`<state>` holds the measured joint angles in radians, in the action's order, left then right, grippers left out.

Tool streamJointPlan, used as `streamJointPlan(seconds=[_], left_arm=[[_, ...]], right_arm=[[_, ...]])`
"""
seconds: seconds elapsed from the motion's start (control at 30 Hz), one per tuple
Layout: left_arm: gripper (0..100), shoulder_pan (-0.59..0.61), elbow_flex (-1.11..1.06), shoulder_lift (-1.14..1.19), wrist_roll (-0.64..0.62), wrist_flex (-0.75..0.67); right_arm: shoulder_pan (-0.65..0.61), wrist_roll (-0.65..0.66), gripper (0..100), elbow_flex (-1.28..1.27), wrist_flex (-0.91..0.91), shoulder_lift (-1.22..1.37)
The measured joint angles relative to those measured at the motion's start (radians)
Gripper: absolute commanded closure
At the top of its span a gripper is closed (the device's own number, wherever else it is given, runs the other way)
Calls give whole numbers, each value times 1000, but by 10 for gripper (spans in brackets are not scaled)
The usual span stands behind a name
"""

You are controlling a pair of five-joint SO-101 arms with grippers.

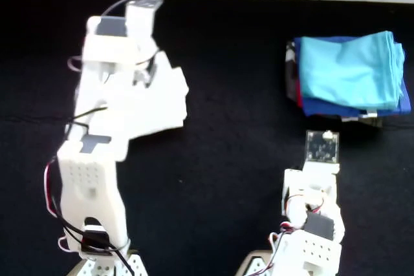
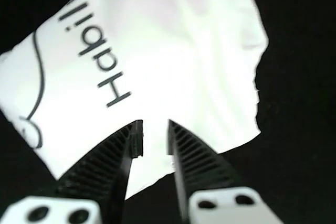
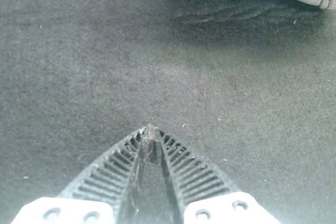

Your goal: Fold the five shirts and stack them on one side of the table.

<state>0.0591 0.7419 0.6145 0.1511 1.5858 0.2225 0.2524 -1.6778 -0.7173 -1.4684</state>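
Across the black felt surface [image 1: 226, 159], I see the white shirt [image 1: 165, 105] lying rumpled under my left arm; the left wrist view reveals its dark lettering. A folded stack [image 1: 349, 72], cyan on top, sits far right. My left hand [image 2: 155, 137] hangs nearly closed over the shirt; my right hand [image 3: 151, 142] is clenched, empty.

In the high view, the left arm [image 1: 94, 179] covers part of the white shirt [image 1: 171, 101], so the shirt's outline there cannot be determined. In the stack [image 1: 388, 105], the light-blue shirt [image 1: 352, 66] conceals the lower shirts except at their edges, and their count cannot be confirmed. The right wrist view cuts the stack off at the frame edge.
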Motion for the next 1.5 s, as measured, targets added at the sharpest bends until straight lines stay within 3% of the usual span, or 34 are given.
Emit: streamJointPlan(seconds=[0.7,0.93,1.1,1.27,1.4,1.5], left_arm=[[966,-287,14,218,-2,-118],[966,-290,245,219,2,51],[963,-216,422,218,2,153],[963,-9,433,279,3,160],[963,150,433,344,2,101],[963,199,433,390,0,26]], right_arm=[[0,0,992,0,0,0],[0,0,992,0,0,-2],[0,0,992,0,0,-2],[0,0,992,0,0,-2],[0,0,992,0,0,-2],[0,0,992,0,0,-2]])
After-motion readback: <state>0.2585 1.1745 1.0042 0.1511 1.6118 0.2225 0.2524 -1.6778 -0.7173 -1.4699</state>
